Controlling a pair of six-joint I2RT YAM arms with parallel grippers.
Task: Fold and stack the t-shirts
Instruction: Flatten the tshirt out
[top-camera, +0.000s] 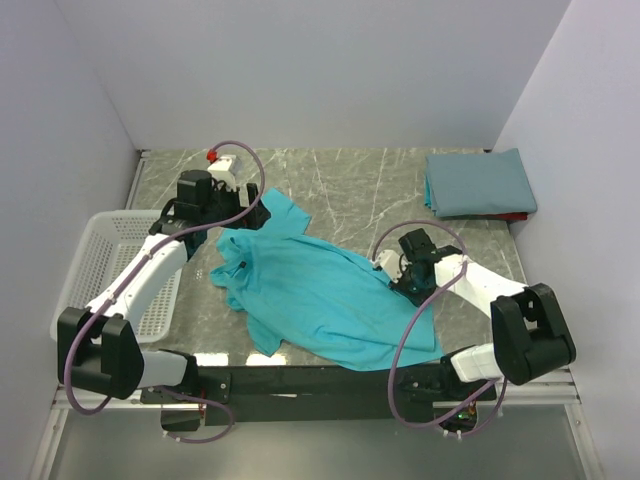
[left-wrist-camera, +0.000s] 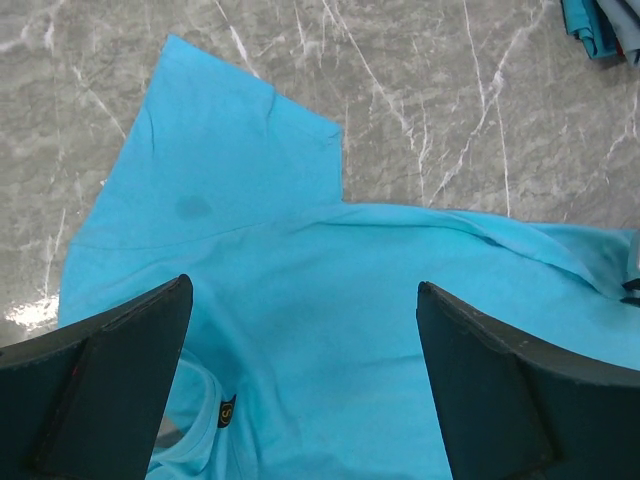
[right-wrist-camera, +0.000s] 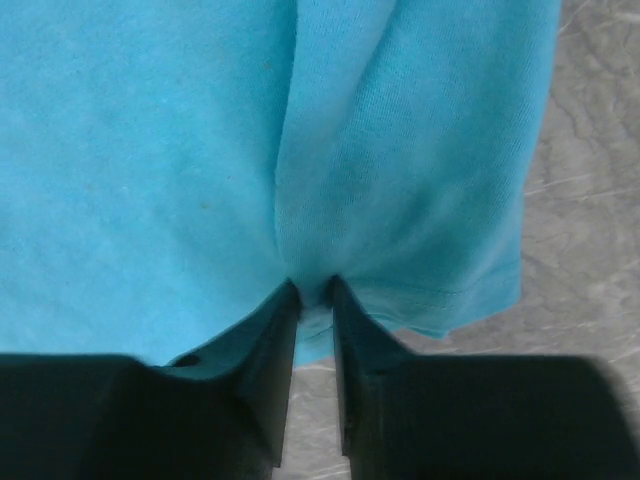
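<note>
A bright teal t-shirt (top-camera: 320, 295) lies spread and rumpled across the middle of the grey marble table; it also shows in the left wrist view (left-wrist-camera: 330, 330) and the right wrist view (right-wrist-camera: 200, 150). Its collar with a small dark label (left-wrist-camera: 227, 411) is at the left. My left gripper (left-wrist-camera: 300, 340) is open and empty, hovering above the shirt near the collar and one sleeve (left-wrist-camera: 230, 150). My right gripper (right-wrist-camera: 312, 295) is shut on a pinch of the shirt's right edge near the bottom hem. A slate-blue folded t-shirt (top-camera: 478, 183) lies at the back right.
A white mesh basket (top-camera: 115, 270) stands off the table's left edge. Something red (top-camera: 512, 216) peeks from under the folded shirt. White walls close in the back and both sides. Bare marble (top-camera: 360, 185) lies between the two shirts.
</note>
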